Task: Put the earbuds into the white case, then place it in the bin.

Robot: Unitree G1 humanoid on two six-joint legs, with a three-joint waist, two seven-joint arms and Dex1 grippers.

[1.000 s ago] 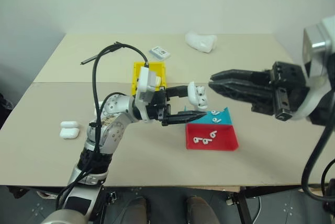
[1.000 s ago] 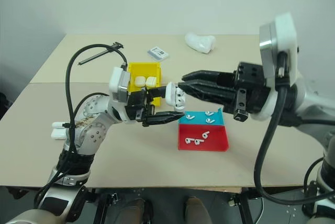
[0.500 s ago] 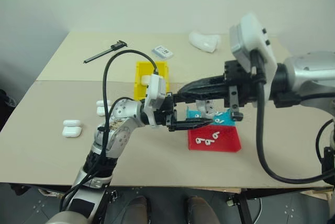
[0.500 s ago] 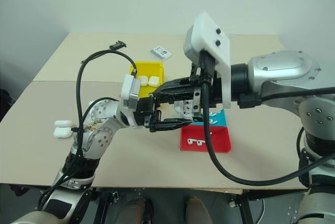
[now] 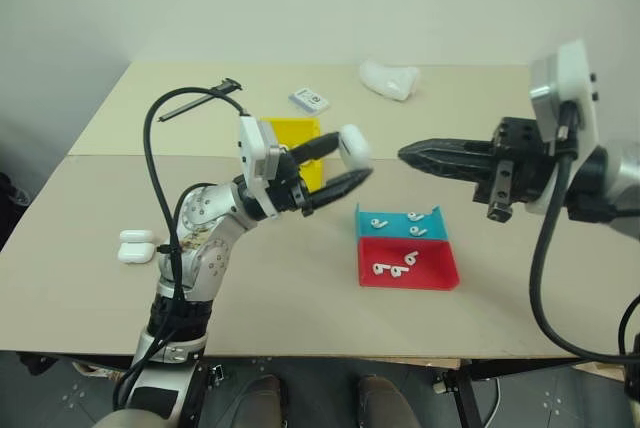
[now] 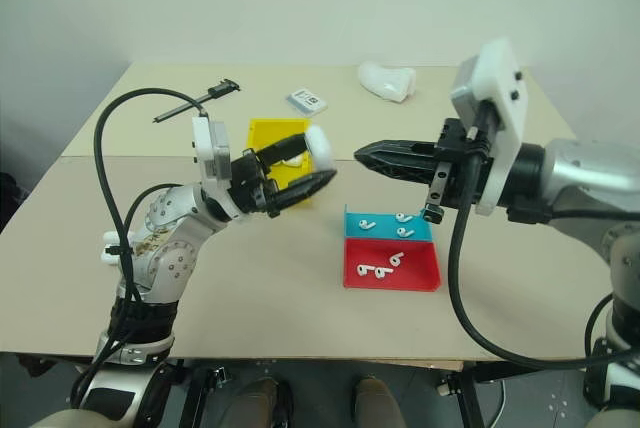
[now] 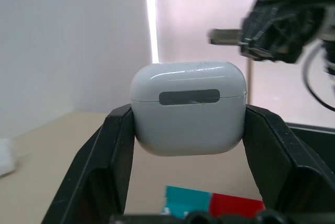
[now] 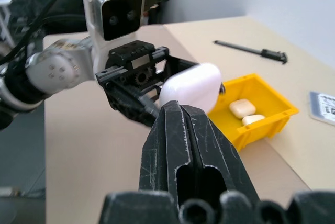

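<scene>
My left gripper (image 5: 352, 159) is shut on the white case (image 5: 355, 145), holding it in the air just right of the yellow bin (image 5: 283, 129). In the left wrist view the case (image 7: 188, 107) sits between both fingers with its lid closed. My right gripper (image 5: 406, 155) is shut and empty, pointing at the case from the right across a short gap. Several earbuds lie in the blue tray (image 5: 395, 216) and the red tray (image 5: 435, 270), one of them here (image 5: 378, 223). The bin (image 8: 272, 120) holds two white cases.
Two more white cases (image 5: 133, 246) lie near the table's left edge. At the back are a lumpy white object (image 5: 388, 78), a small card (image 5: 307, 100) and a black pen-like tool (image 5: 195, 98). The trays sit below my right gripper.
My right gripper has drawn back to the right, off the case. My left gripper has swung the case up and left, toward the bin. The case's lid, open a second ago, is closed.
</scene>
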